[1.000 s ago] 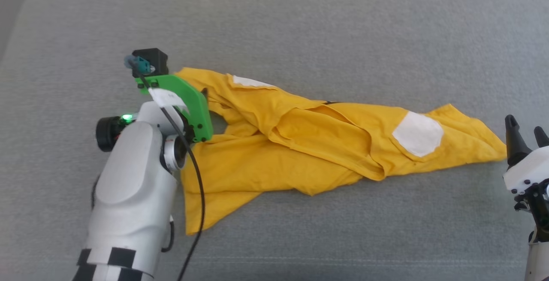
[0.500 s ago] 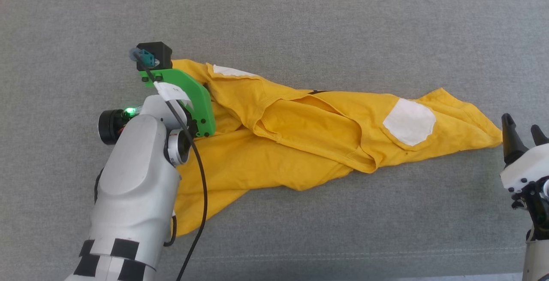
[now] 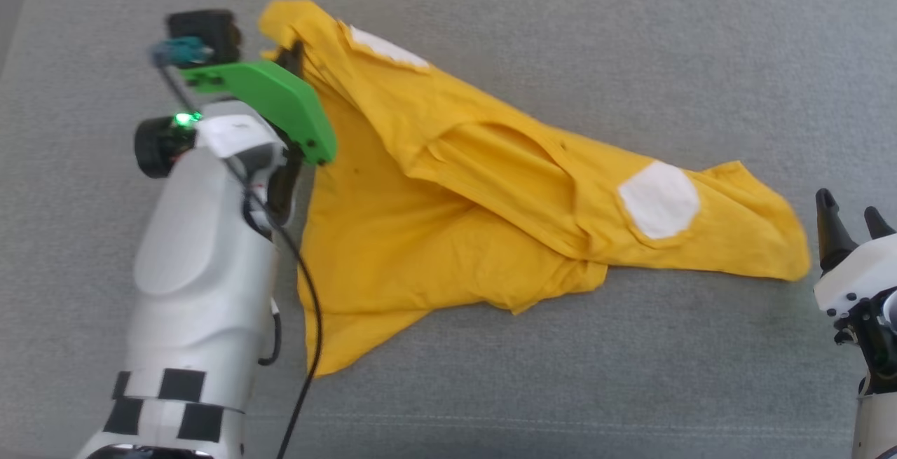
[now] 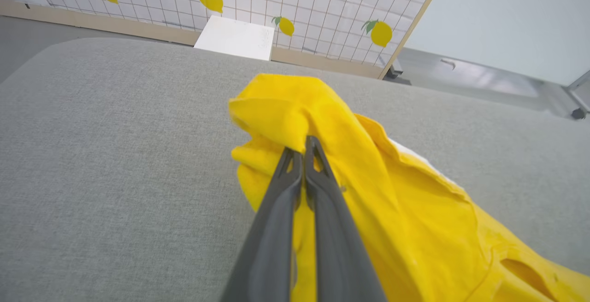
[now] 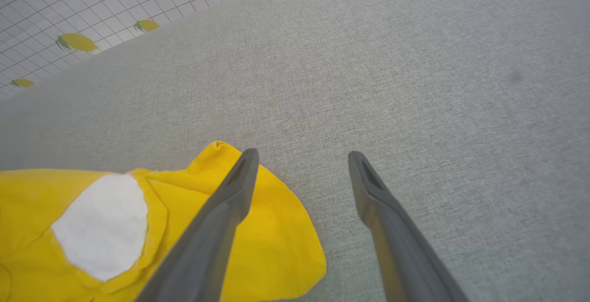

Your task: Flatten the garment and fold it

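Garment corner in L pincer

On grey cloth counter: yellow shirt, rumpled, stretched left to right, far-left corner raised off the cloth, white patch near the right end.

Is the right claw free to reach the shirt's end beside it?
Probably yes. The right gripper is open, close beside the end of the shirt and seemingly not touching it, with just grey surface between them.
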Available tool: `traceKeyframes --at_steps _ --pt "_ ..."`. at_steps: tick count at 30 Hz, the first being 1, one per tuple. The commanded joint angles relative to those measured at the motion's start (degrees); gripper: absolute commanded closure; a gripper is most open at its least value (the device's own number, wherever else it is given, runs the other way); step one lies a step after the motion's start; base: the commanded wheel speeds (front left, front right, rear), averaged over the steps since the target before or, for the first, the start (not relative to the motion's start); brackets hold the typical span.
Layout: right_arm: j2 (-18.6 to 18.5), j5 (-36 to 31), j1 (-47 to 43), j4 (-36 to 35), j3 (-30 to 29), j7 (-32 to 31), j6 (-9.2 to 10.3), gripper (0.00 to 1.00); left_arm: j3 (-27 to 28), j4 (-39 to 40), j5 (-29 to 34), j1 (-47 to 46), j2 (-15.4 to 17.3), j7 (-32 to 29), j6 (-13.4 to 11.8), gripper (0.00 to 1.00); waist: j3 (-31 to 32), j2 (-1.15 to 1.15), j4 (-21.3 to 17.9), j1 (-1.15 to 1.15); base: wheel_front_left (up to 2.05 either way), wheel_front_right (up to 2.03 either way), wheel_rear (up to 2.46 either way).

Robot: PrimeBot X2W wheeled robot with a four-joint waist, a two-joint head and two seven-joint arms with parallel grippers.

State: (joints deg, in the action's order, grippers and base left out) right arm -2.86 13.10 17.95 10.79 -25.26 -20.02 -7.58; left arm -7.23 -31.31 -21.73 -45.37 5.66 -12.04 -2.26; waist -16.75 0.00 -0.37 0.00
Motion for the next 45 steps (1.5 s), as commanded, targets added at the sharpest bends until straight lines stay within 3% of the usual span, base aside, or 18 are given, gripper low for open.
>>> traceKeyframes --at_steps 1,5,9,13,17,18,19,20,24,33,45 --pt "-0.02 -0.41 -0.60 -0.10 0.10 -0.13 0.09 0.00 1.00 1.02 -1.29 -0.36 0.84 0.60 0.02 1.00 1.49 0.00 1.51 0.00 0.00 0.00 0.00" --pt "-0.02 -0.16 -1.12 0.29 0.80 -0.12 0.09 0.00 3.35 4.59 -2.84 4.31 2.89 0.18 -0.72 1.00 3.11 0.00 2.71 0.00 0.00 0.00 0.00" --pt "-0.02 0.24 -2.01 0.96 1.50 0.00 0.09 0.00 5.61 7.69 -3.56 13.30 4.46 -0.55 -3.17 1.00 4.38 0.00 3.85 0.00 0.00 0.00 0.00" --pt "-0.02 0.38 -2.88 1.58 2.02 0.03 0.09 0.00 7.76 8.49 -5.52 22.58 3.76 -1.46 -5.38 1.00 5.41 0.00 4.77 0.00 0.00 0.00 0.00" --pt "-0.02 0.30 -3.72 1.95 2.90 -0.21 0.09 0.00 8.94 7.66 -7.61 28.07 2.31 -1.83 -6.05 1.00 6.32 0.00 5.57 0.00 0.00 0.00 0.00" --pt "-0.02 0.31 -3.91 2.02 3.14 -0.27 0.09 0.00 9.29 7.57 -8.15 28.80 1.99 -1.54 -6.08 0.89 6.56 0.00 5.76 0.00 0.00 0.00 0.00" --pt "-0.02 0.31 -4.06 2.06 3.40 -0.34 0.09 0.00 9.57 7.63 -8.53 29.20 1.76 -1.15 -6.08 0.70 6.74 0.00 5.88 0.00 0.00 0.00 0.00" --pt "-0.02 0.38 -4.25 2.12 3.72 -0.42 0.09 0.00 9.89 8.14 -8.80 29.51 1.54 -0.24 -6.07 0.00 6.94 0.00 6.05 0.00 0.00 0.00 0.00" --pt "-0.02 0.78 -4.66 2.20 4.84 -0.56 0.09 0.00 10.58 11.65 -8.21 30.59 1.91 5.46 -5.03 0.00 7.18 0.00 6.37 0.00 0.00 0.00 0.00" --pt "-0.02 0.18 -3.20 3.18 7.87 -2.94 0.09 0.00 7.50 18.72 0.54 36.18 3.32 24.82 -2.60 0.00 6.18 0.00 6.78 0.00 0.00 0.00 0.00" --pt "-0.02 -11.16 11.35 12.34 10.46 -12.62 0.09 0.00 5.11 25.37 7.75 35.39 0.54 27.01 -2.60 0.00 1.86 0.00 8.55 0.00 0.00 0.00 0.00"
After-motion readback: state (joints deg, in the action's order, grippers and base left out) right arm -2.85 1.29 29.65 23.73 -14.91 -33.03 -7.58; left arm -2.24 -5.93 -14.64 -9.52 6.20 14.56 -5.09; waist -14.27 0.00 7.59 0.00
